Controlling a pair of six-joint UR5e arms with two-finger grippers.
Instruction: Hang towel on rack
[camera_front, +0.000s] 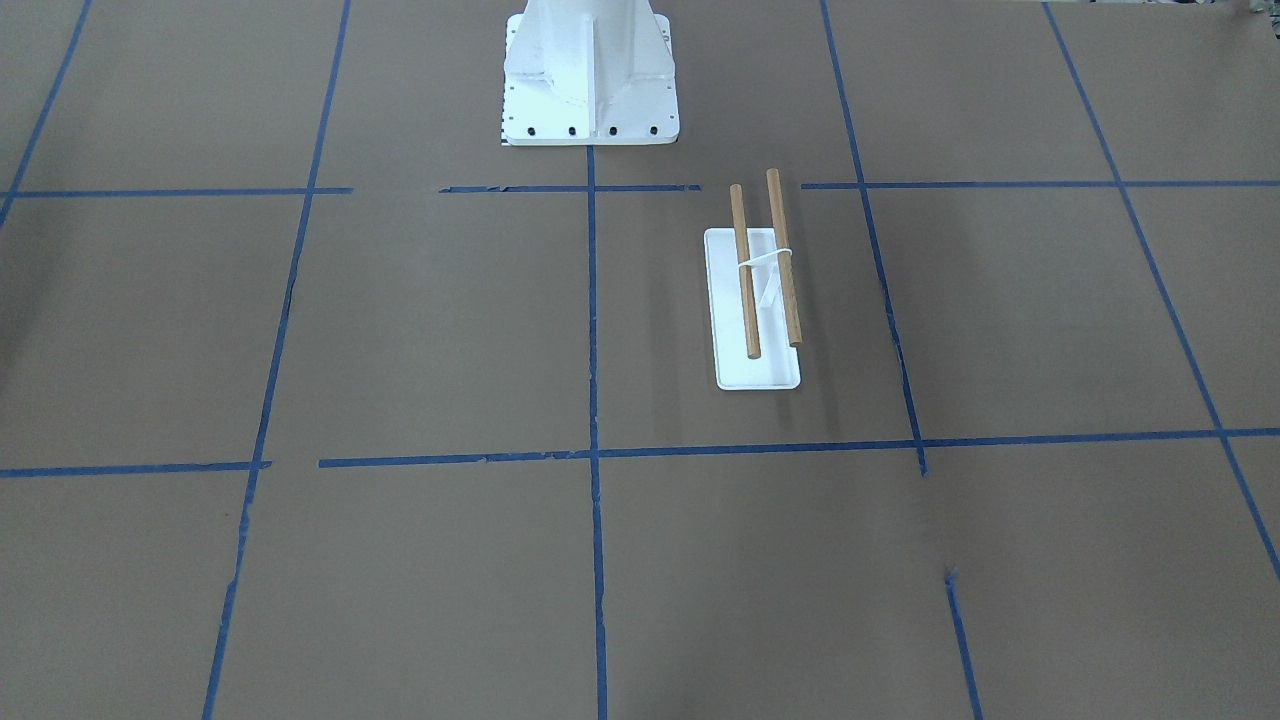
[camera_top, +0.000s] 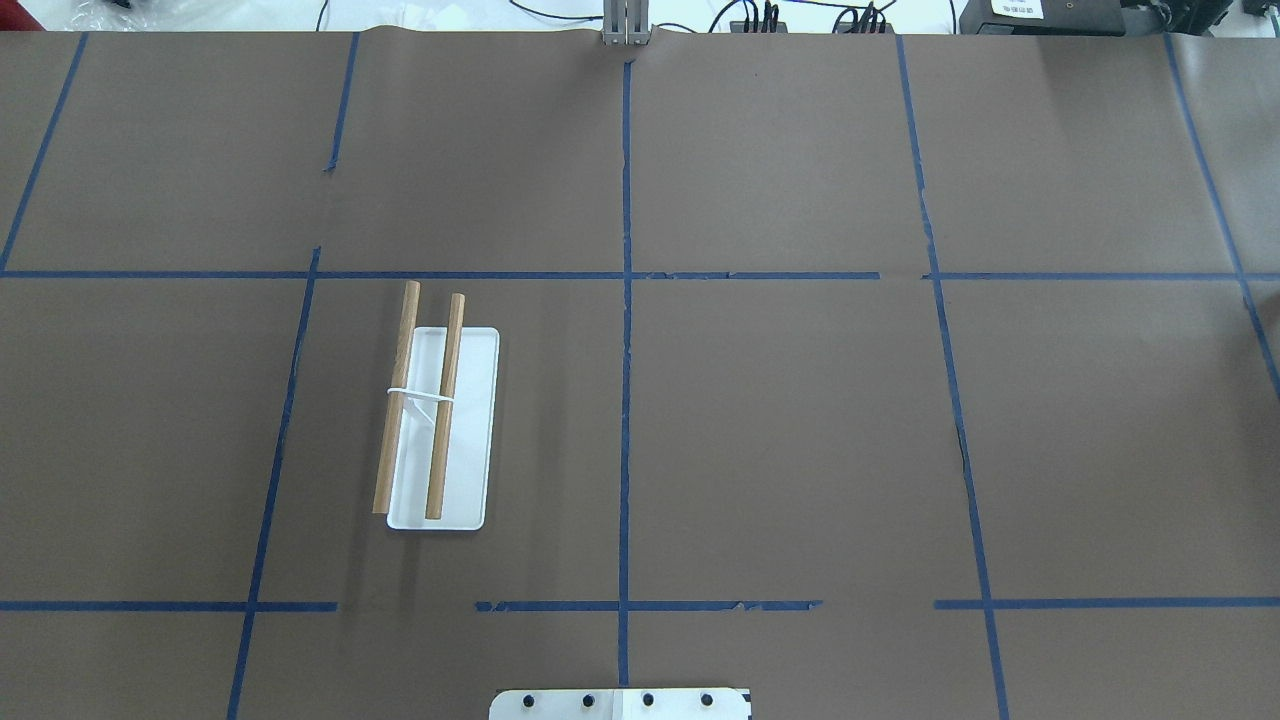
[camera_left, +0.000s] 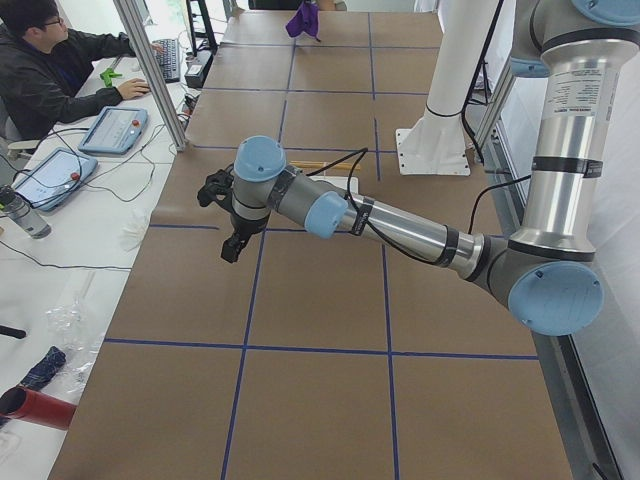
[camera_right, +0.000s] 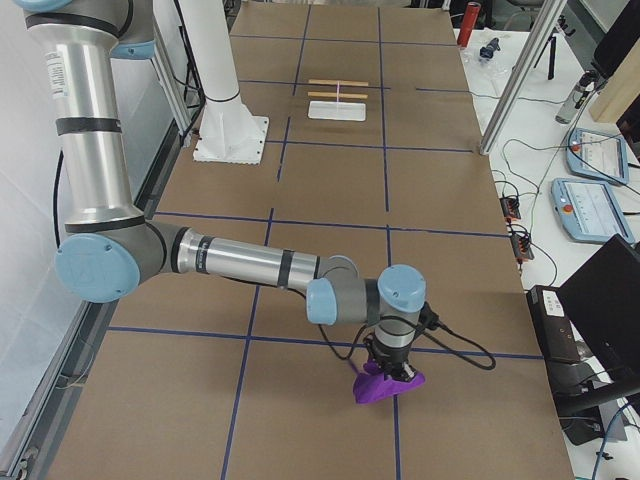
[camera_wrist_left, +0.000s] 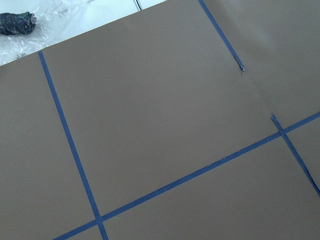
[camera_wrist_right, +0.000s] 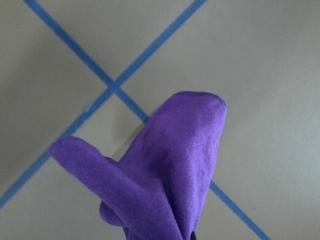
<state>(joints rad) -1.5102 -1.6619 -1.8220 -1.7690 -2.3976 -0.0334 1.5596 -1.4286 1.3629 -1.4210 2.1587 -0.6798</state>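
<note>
The rack (camera_front: 752, 300) has a white base and two wooden dowels, and stands on the brown table; it also shows in the overhead view (camera_top: 440, 420) and far off in the exterior right view (camera_right: 338, 95). The purple towel (camera_right: 385, 387) hangs bunched above the table near its right end. My right gripper (camera_right: 390, 368) is closed on it. In the right wrist view the towel (camera_wrist_right: 165, 170) rises in a pinched fold toward the camera and hides the fingers. My left gripper (camera_left: 231, 248) hovers over bare table near the left end; it is open.
The white bolted pedestal (camera_front: 590, 80) stands at the robot's side of the table. An operator (camera_left: 50, 70) sits at a bench with tablets beyond the table's far edge. An aluminium post (camera_right: 520, 75) stands at that edge.
</note>
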